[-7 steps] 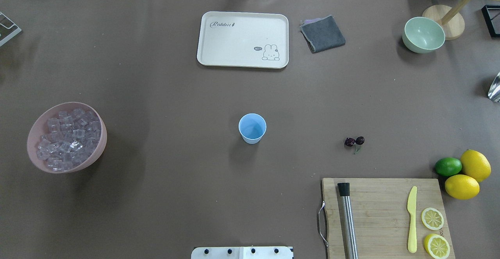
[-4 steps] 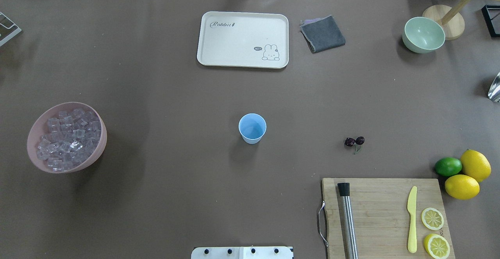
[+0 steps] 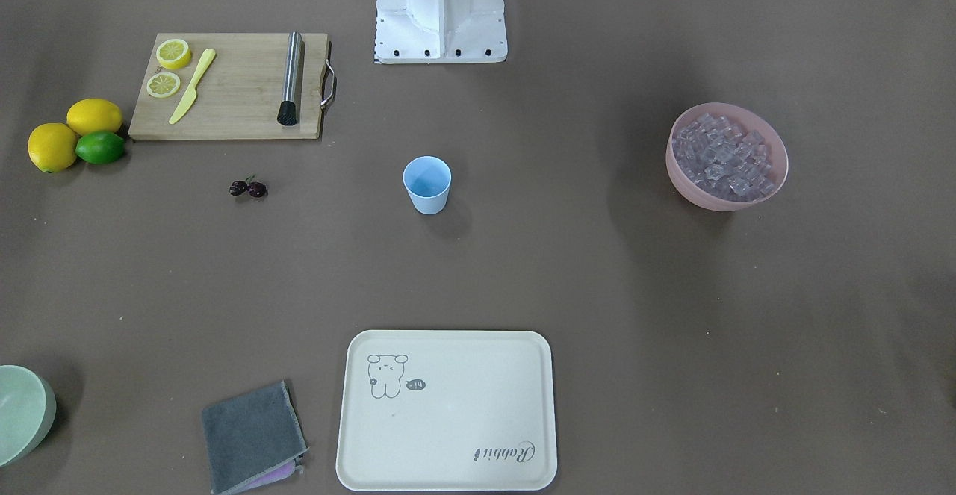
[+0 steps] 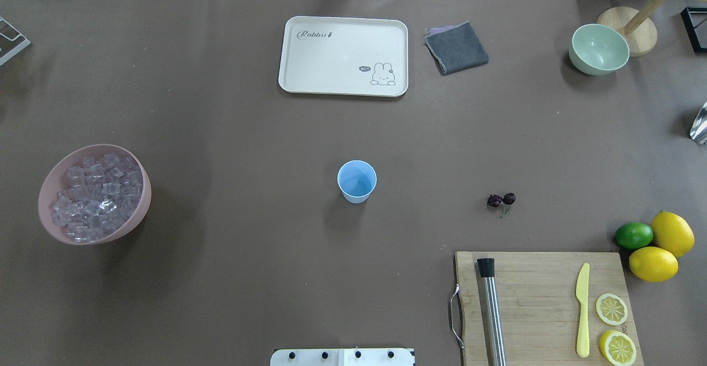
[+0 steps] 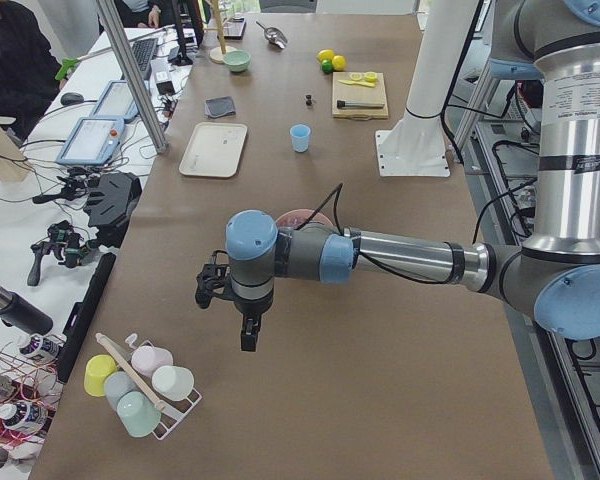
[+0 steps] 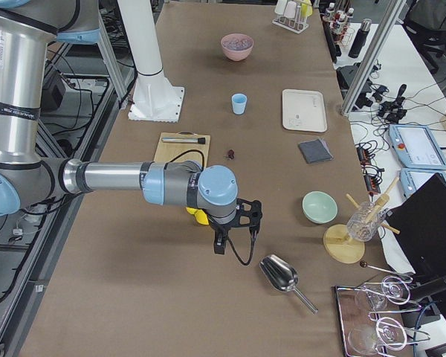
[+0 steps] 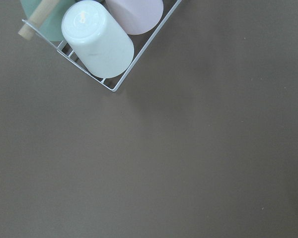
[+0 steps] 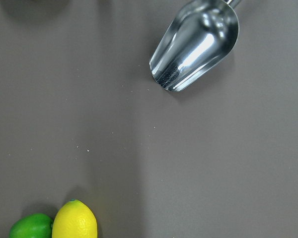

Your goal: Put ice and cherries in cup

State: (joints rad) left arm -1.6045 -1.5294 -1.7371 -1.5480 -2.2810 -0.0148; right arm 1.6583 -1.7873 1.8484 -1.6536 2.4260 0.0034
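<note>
My left arm reaches out level over the left end of the brown table (image 4: pixel 232 134), wrist bent so my left pincer (image 5: pixel 246 335) hangs pointing down above bare cloth, just beside a white wire rack of pastel cups (image 7: pixel 97 44). My right arm lies stretched the same way over the right end, my right pincer (image 6: pixel 221 242) hanging tip-down near a shiny metal scoop (image 8: pixel 196 42), a yellow lemon (image 8: pixel 74 220) and a green lime (image 8: pixel 31 225). Spread or pressed together, I cannot tell for either pincer. The small light blue plastic tumbler (image 4: pixel 357 181) stands upright mid-table; the pair of dark red cherries (image 4: pixel 501 200) lies to its right, apart. The clear lilac-tinted ice cubes (image 4: pixel 94 197) fill a wide pink bowl (image 4: pixel 144 197) far to its left.
</note>
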